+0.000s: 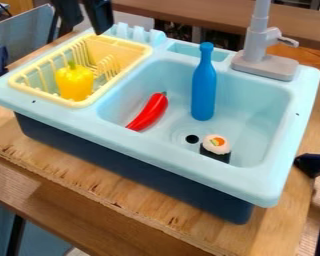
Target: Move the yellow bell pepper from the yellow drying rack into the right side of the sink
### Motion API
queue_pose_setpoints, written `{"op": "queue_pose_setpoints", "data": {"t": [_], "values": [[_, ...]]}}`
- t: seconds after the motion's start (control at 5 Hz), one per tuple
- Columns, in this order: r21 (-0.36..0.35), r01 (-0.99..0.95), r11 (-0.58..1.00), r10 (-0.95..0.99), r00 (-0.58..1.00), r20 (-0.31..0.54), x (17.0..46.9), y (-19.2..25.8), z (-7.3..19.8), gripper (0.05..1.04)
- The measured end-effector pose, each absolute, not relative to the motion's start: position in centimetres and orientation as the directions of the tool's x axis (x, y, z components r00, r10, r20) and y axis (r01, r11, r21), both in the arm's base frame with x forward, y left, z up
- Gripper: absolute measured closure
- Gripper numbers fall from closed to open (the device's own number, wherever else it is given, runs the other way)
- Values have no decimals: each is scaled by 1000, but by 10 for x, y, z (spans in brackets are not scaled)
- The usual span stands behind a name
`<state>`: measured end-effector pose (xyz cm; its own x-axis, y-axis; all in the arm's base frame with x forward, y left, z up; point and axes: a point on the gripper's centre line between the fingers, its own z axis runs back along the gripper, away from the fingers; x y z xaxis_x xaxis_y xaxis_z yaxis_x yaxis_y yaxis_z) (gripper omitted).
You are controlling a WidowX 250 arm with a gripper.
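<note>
In the camera view, the gripper [86,25] is hanging near the back of the yellow rack [130,61], fingers apart. The yellow pepper [74,84] is sitting in the rack; the red chili [150,112], upright blue bottle [203,90] and sushi piece [216,149] are resting in the sink [256,112].

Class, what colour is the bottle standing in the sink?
The bottle is plain blue all over, seen best in the camera view.

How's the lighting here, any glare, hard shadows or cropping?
Camera view: soft, fairly even light on the sink, no hard-edged shadows in the basin; small highlights on the red chili and yellow pepper, no glare hiding them; black tool and grey faucet cropped by the top edge.
</note>
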<state>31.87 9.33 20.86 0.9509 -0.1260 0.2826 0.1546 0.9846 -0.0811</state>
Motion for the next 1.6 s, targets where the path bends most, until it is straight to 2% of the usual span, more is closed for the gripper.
{"op": "queue_pose_setpoints", "data": {"t": [0.8, 1.0, 1.2, 1.6], "values": [[33, 91, 995, -95, 981, 170, 309, 124, 196, 84], [35, 73, 997, -77, 989, 129, 315, 131, 193, 84], [10, 74, 997, -75, 995, 66, 322, 135, 177, 84], [-4, 65, 998, -65, 998, -20, 315, 141, 162, 84]]}}
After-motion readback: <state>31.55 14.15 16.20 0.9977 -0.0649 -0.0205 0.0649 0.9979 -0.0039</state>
